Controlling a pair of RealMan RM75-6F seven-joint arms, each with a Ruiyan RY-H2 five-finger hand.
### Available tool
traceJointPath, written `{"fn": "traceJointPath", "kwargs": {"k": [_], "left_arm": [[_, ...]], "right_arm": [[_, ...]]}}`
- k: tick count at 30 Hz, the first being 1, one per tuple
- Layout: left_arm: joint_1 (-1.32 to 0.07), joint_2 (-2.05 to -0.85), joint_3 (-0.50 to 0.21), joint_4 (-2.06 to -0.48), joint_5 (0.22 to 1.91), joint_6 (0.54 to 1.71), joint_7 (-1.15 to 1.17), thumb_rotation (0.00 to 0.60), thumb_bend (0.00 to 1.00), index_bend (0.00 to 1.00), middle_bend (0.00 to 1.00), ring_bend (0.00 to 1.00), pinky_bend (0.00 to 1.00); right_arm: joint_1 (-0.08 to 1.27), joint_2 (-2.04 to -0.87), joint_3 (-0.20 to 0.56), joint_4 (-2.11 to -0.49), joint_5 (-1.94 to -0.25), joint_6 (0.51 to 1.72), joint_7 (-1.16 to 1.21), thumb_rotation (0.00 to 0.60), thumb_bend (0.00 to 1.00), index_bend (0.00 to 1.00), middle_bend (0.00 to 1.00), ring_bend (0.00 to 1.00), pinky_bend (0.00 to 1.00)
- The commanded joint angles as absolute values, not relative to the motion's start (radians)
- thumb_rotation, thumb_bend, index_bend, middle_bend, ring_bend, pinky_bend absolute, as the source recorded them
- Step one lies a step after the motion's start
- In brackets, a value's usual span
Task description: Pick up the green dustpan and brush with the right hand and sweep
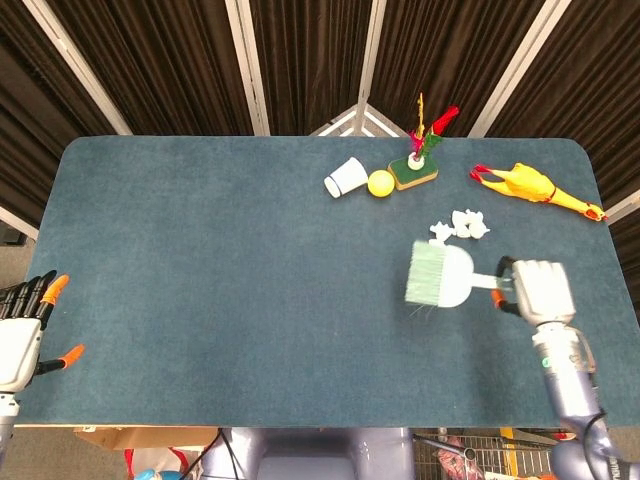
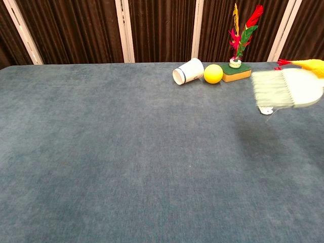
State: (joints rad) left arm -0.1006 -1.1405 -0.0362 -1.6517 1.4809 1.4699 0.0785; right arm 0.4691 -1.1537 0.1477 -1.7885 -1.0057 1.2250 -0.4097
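Green brush (image 1: pixel 438 275) lies left-right, bristles pointing left, handle held in the right hand (image 1: pixel 540 292) fingers

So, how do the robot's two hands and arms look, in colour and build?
The left hand has a white back, black fingers and orange fingertips. The right hand is white, with orange showing at the fingers. The right forearm is a silver-grey cylinder. No cables or sleeves are visible.

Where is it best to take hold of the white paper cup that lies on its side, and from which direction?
Grip the paper cup across its round body, coming from above. It lies tipped, mouth toward the table's back right, so the wall is exposed; the yellow ball sits close on its right.
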Motion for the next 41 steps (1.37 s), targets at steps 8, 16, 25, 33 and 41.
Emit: {"fn": "traceJointPath", "kwargs": {"k": [8,16,25,33,41], "left_arm": [[-0.098,-1.138,-0.035,-1.647,1.482,1.471,0.073,0.6,0.0,0.0,0.0,0.0,0.02],[-0.098,-1.13,-0.031,-1.646,1.483,1.466,0.067,0.6,0.0,0.0,0.0,0.0,0.02],[-0.099,-1.126,-0.03,-1.654,1.477,1.459,0.081,0.6,0.0,0.0,0.0,0.0,0.02],[-0.097,-1.126,-0.03,-1.659,1.477,1.461,0.088,0.6,0.0,0.0,0.0,0.0,0.02],[-0.097,-1.128,-0.029,-1.642,1.494,1.474,0.11,0.6,0.0,0.0,0.0,0.0,0.02]], "right_arm": [[0.497,-1.348,0.083,-1.76,-1.038,1.239,-0.575,0.6,0.55,0.42,0.6,0.62,0.63],[0.488,-1.406,0.06,-1.733,-1.001,1.27,-0.68,0.6,0.37,0.08,0.19,0.19,0.3],[0.454,-1.344,0.042,-1.747,-0.972,1.287,-0.688,0.6,0.35,0.0,0.09,0.1,0.21],[0.381,-1.201,0.008,-1.771,-1.06,1.334,-0.562,0.6,0.35,0.0,0.03,0.02,0.09],[0.267,-1.099,-0.02,-1.737,-1.211,1.454,-0.322,0.6,0.35,0.0,0.0,0.0,0.03]]}}
